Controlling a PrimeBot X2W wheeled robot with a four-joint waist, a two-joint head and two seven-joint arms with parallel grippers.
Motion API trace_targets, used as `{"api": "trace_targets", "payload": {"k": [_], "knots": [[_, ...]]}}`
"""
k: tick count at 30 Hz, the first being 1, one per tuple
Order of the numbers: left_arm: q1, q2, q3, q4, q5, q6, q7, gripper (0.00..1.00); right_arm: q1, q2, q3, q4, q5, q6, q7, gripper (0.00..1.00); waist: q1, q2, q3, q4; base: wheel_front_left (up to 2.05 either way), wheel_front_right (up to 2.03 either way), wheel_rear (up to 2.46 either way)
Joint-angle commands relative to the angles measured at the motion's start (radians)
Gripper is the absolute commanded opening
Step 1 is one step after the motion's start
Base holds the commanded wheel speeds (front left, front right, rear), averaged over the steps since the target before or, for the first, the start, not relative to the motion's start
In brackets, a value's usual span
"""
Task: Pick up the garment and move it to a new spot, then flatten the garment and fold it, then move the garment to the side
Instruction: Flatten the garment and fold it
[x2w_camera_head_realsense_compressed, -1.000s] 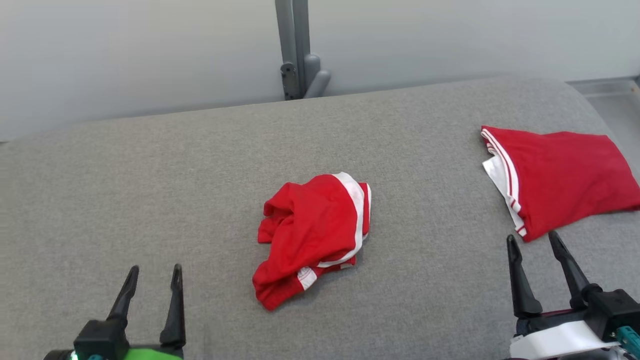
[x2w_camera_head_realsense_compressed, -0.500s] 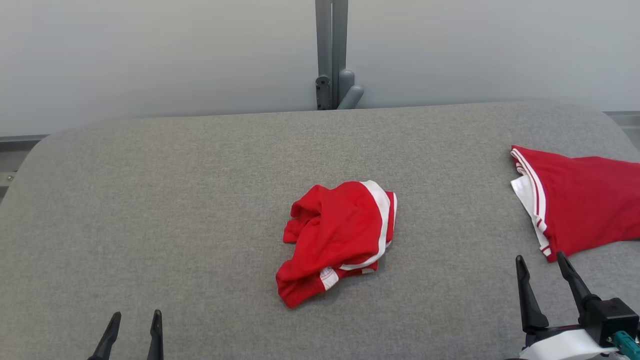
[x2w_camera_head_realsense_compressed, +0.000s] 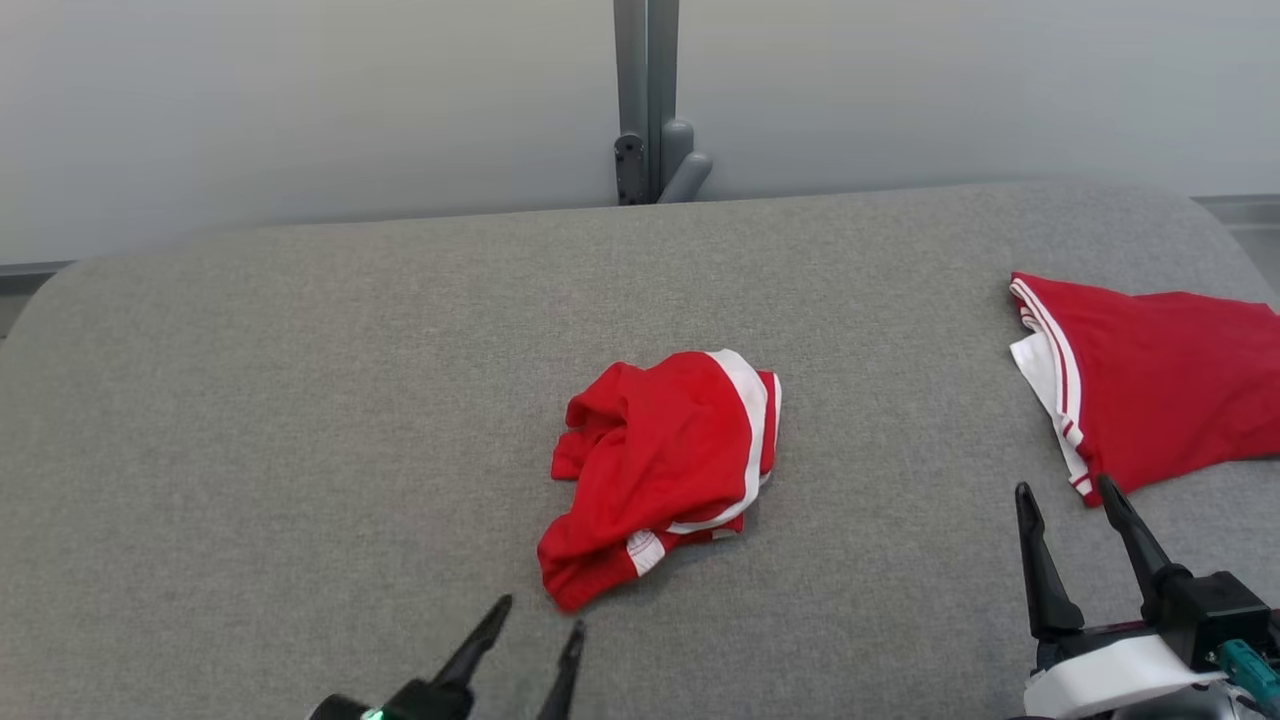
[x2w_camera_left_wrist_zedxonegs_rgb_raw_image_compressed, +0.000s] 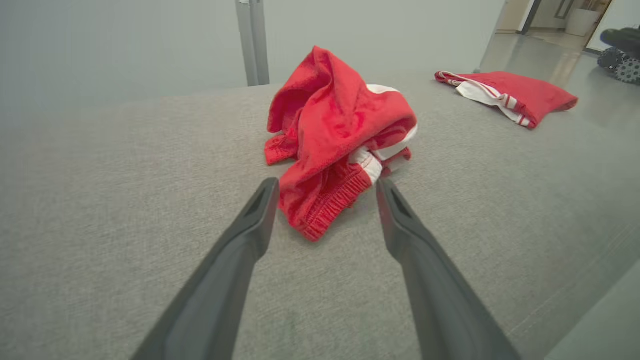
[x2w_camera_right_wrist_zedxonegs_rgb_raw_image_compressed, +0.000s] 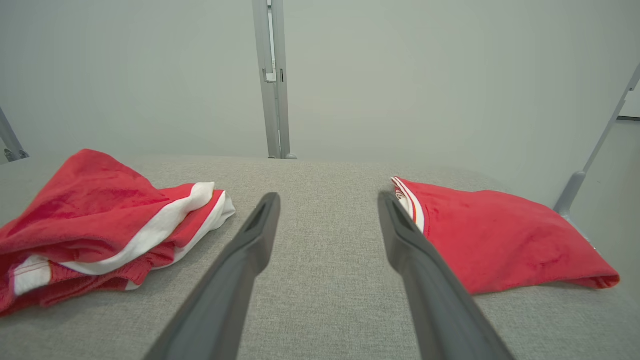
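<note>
A: Garment first. Where is it?

B: The crumpled red garment (x2w_camera_head_realsense_compressed: 660, 470) with white trim sits bunched in a heap around the middle of the gray padded table (x2w_camera_head_realsense_compressed: 300, 400). A ribbed waistband end points toward the robot.

A: Anything holding it?

B: No. The left gripper (x2w_camera_head_realsense_compressed: 541, 613) is just beside the near, lower end of the heap, with its fingers spread and nothing between them. In the left wrist view the waistband edge lies just past the two fingertips (x2w_camera_left_wrist_zedxonegs_rgb_raw_image_compressed: 267, 192), framed by the gap. A small strip of table shows between tips and cloth in the head view, so they look apart.

A: Right side?

B: The right gripper (x2w_camera_head_realsense_compressed: 1065, 487) is at the lower right, fingers spread wide and empty. It hangs over bare table, well apart from the heap. One tip sits close to the near corner of a second red garment (x2w_camera_head_realsense_compressed: 1160, 400).

A: What does that one look like?

B: It is folded flat, with white and red striped trim along its left edge, and lies at the table's right end. It is well apart from the heap.

A: Background?

B: A gray post (x2w_camera_head_realsense_compressed: 645, 100) stands behind the table's far edge against a pale wall.
</note>
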Motion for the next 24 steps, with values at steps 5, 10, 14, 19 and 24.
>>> {"api": "trace_targets", "payload": {"k": [5,10,14,19,24], "knots": [[-0.157,-0.050,-0.145,0.127,-0.014,-0.005,0.105,1.00,-0.053,0.007,0.030,-0.015,0.011,-0.001,0.000,1.00,0.0000,0.0120,0.077,-0.055,0.00,0.00,0.00],[-0.258,-0.088,-0.124,0.250,-0.061,0.026,0.149,1.00,-0.076,0.013,0.044,-0.016,0.017,-0.001,0.000,1.00,0.0000,0.0120,0.107,-0.105,0.00,0.00,0.00],[-0.292,-0.102,-0.112,0.287,-0.104,0.051,0.150,1.00,-0.072,0.018,0.029,-0.014,0.016,-0.001,0.000,1.00,0.0000,0.0120,0.114,-0.129,0.00,0.00,0.00],[-0.307,-0.104,-0.122,0.315,-0.115,0.064,0.154,1.00,-0.068,0.022,0.025,-0.011,0.017,-0.001,0.000,1.00,0.0000,0.0120,0.118,-0.140,0.00,0.00,0.00],[-0.301,-0.107,-0.139,0.311,-0.121,0.080,0.175,1.00,-0.074,0.030,0.024,-0.007,0.019,-0.001,0.000,1.00,0.0000,0.0120,0.117,-0.142,0.00,0.00,0.00]]}}
